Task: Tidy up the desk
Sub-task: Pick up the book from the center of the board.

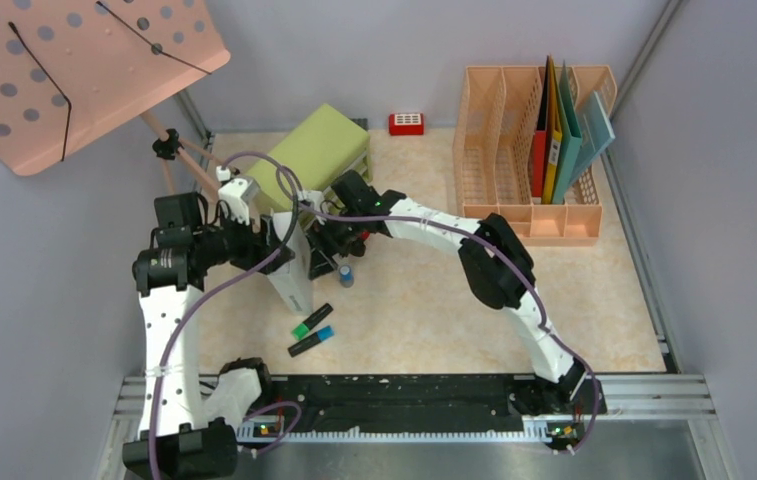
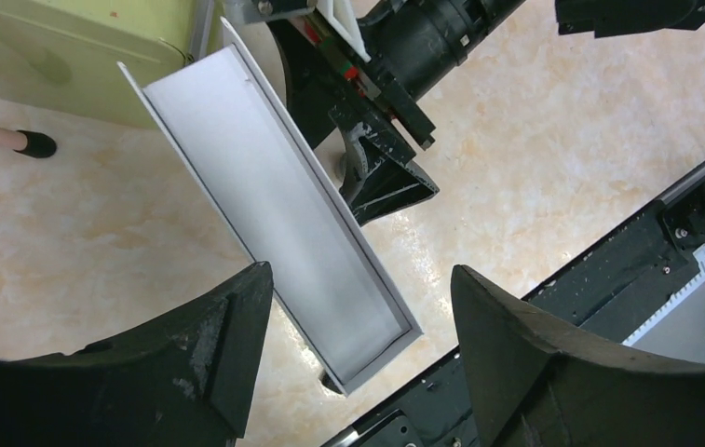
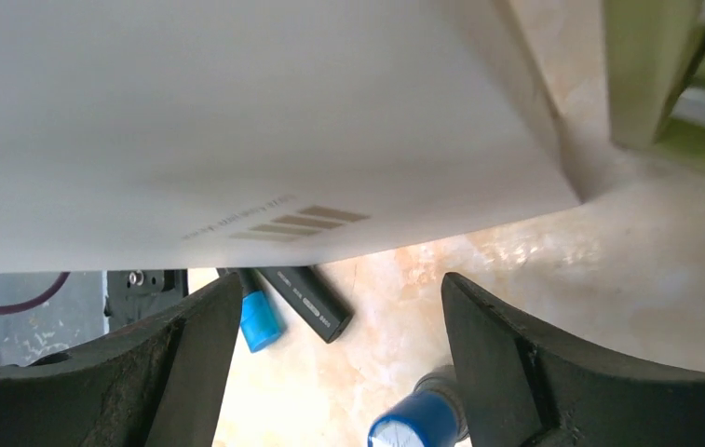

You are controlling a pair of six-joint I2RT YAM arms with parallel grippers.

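Observation:
The beige marble desk holds a green drawer cabinet at the back. A white, empty box stands by the cabinet and slants toward the front; it also shows in the left wrist view. My left gripper hovers over it, open and empty. My right gripper is open beside the box's right wall and holds nothing. A small blue-capped bottle stands just by the right fingertip.
A green-tipped marker and a blue-tipped marker lie in front of the box. A peach file rack with folders stands at the back right. A red block sits by the back wall. A peach perforated board hangs at upper left.

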